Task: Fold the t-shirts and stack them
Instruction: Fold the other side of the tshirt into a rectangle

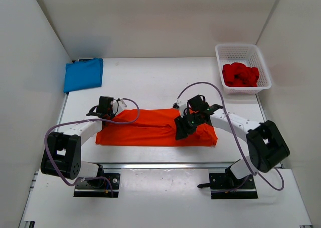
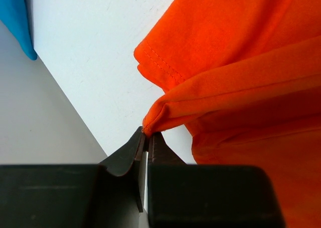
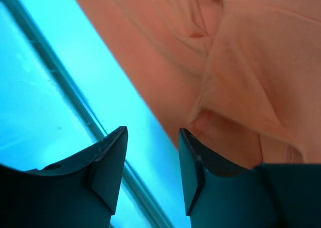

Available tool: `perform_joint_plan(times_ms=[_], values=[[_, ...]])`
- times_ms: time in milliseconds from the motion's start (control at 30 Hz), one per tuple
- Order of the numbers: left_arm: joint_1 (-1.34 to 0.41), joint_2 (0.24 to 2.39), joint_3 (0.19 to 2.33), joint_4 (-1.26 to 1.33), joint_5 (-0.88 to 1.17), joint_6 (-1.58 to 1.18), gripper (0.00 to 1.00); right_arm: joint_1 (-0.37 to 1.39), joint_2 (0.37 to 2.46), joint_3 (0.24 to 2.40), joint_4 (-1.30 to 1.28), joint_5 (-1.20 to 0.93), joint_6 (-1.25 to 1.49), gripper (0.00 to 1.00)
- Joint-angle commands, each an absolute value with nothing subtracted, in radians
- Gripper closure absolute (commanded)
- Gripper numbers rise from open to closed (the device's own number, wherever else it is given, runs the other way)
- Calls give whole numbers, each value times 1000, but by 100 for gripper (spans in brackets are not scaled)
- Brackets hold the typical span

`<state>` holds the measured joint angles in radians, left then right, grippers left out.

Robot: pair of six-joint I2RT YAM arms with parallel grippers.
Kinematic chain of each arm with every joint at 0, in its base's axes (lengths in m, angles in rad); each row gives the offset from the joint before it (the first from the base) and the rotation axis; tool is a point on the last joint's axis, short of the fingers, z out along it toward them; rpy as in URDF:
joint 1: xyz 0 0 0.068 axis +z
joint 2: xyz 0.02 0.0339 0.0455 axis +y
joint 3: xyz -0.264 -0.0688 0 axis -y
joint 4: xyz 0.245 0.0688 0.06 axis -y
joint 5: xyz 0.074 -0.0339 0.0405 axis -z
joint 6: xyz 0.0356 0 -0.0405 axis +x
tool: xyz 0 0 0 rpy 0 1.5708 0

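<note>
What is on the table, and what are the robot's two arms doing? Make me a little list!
orange t-shirt: partly folded, lying mid-table between the arms
blue t-shirt: folded, far left corner
red t-shirt: crumpled in the white basket, far right
left jaws: shut on a folded edge of the orange t-shirt
right jaws: open, over the orange t-shirt's right part, holding nothing

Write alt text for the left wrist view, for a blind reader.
The left gripper, its black jaws closed, pinches a folded edge of the orange cloth t-shirt over the white table. A bright blue t-shirt shows at upper left.
</note>
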<state>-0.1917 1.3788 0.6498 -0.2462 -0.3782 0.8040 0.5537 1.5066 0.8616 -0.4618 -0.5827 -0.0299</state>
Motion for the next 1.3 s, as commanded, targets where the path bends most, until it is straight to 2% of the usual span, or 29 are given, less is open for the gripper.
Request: perform_joint_plan(times_ms=[0,100,233,300,367,500,633,833,1033,1267], values=[[-193,1376,660,-221,-396,810,92,514,1390,876,-468,-617,-13,58],[-192,1377,653,-230,-400,810,92,489,1257,827,-413,-543,69,63],[-192,1379,650,-221,-400,802,92,344,1094,668,-157,-443,268,85],[-192,1381,657,-235,-396,795,92,322,1103,660,-98,-350,323,98],[-190,1381,655,-242,-391,795,93,324,1208,701,-87,-328,316,100],[-195,1378,654,-241,-400,792,93,328,1421,785,-120,-334,269,100],[-199,1371,650,-235,-391,787,93,336,1523,836,-146,-316,230,99],[-195,1373,655,-226,-402,781,93,363,1477,761,-136,-419,181,100],[-190,1382,661,-222,-405,784,93,446,1417,678,-244,-408,104,100],[-193,1387,658,-213,-408,801,93,442,1299,655,-301,-379,115,100]])
